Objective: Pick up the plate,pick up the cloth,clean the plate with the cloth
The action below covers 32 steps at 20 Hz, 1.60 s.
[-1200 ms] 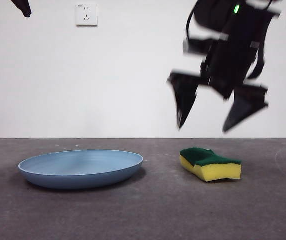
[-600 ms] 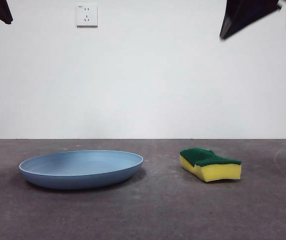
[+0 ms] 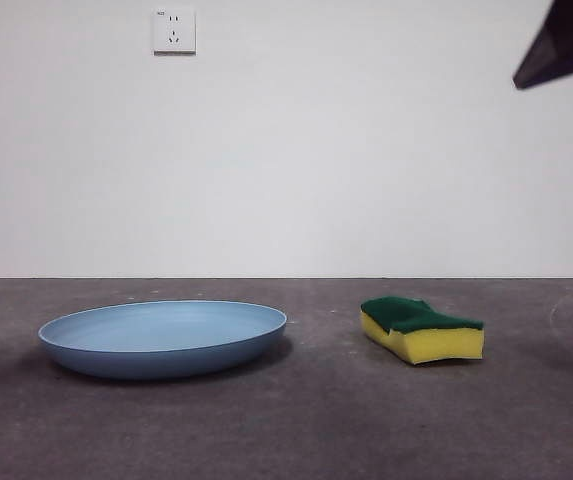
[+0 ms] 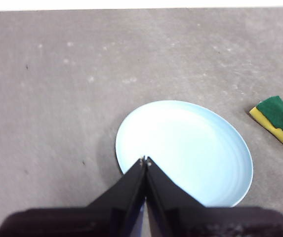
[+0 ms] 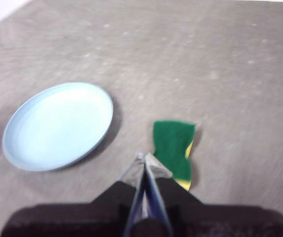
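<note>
Lifting the plate (image 3: 162,338) needs the clenched, empty left gripper (image 4: 145,160) spread over its 9 o'clock rim, while the clenched right gripper (image 5: 144,158) waits high above the cloth (image 3: 423,328).

Blue plate (image 3: 162,338) beside green-topped cloth (image 3: 423,329)

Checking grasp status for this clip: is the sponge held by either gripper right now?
No, the sponge lies on the table beside the plate, with nothing touching it.

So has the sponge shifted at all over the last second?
No. The sponge sits at the same spot right of the plate, below the wall line, untouched.
</note>
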Tool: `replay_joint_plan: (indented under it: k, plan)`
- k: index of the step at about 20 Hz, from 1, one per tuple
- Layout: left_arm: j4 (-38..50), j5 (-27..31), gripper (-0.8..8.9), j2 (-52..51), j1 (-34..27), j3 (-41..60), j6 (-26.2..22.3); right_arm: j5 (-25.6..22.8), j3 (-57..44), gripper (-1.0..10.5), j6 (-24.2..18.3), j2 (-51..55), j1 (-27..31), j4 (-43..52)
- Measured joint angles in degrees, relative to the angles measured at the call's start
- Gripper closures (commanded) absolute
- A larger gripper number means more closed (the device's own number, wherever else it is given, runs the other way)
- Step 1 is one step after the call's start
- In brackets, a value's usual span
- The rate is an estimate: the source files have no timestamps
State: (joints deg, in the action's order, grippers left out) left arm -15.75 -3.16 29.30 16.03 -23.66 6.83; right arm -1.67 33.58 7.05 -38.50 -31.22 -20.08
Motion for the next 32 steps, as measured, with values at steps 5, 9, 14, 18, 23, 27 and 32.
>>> replay_joint_plan:
  k: [5,9,14,18,23,27,32]
  plan:
    - [2.9,0.0,8.17,-5.2,0.0,4.6,1.8,0.0,-6.2,9.6,0.5,5.9,-0.7,-0.5]
    - [2.3,0.0,8.16,-4.7,0.0,4.6,1.8,0.0,-6.2,9.6,0.9,5.9,-0.7,-0.5]
    - [2.3,0.0,8.16,-4.7,0.0,4.6,1.8,0.0,-6.2,9.6,0.9,5.9,-0.7,-0.5]
    - [1.9,0.0,8.16,-5.0,0.0,4.6,1.8,0.0,-6.2,9.6,0.9,5.9,-0.7,-0.5]
    - [-0.5,1.3,8.16,-13.1,-1.7,4.7,-1.5,0.0,-6.2,9.6,0.9,5.9,-0.7,-0.5]
    - [4.2,1.3,8.16,-21.9,-6.4,10.9,-4.3,0.0,-6.2,9.6,0.9,5.9,-0.7,-0.5]
    - [11.0,-0.6,8.16,-29.0,-10.7,20.8,-4.8,0.0,-6.2,9.6,0.9,5.9,-0.7,-0.5]
